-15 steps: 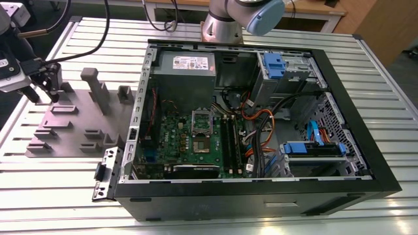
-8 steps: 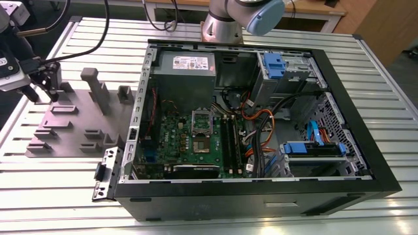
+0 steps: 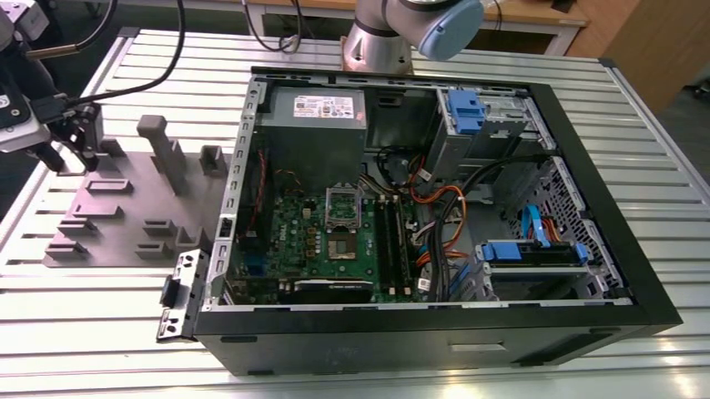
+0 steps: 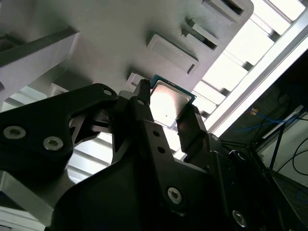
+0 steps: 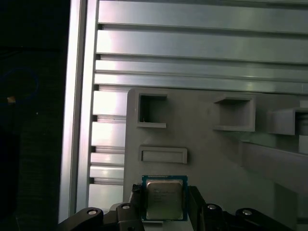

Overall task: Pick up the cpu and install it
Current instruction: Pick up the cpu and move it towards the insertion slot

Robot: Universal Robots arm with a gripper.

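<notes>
The cpu (image 5: 163, 198), a small square chip with a silvery top and thin blue-green rim, sits between my gripper's (image 5: 164, 204) two black fingers in both wrist views. The fingers press against its opposite edges, so the gripper (image 4: 167, 102) is shut on the cpu (image 4: 169, 107). In the exterior view the gripper (image 3: 69, 165) hangs at the far left, just above the back corner of the grey parts fixture (image 3: 122, 216). The open computer case (image 3: 444, 332) holds the green motherboard (image 3: 299, 241), whose socket (image 3: 342, 246) lies bare with its bracket (image 3: 342, 202) raised.
Upright posts and pockets rise from the grey fixture (image 5: 202, 144) close to the gripper. The case walls, bundled cables (image 3: 444, 224), memory slots (image 3: 391, 241) and blue drive cages (image 3: 533, 249) surround the socket. The arm's base (image 3: 383, 41) stands behind the case on a slatted metal table (image 3: 100, 332).
</notes>
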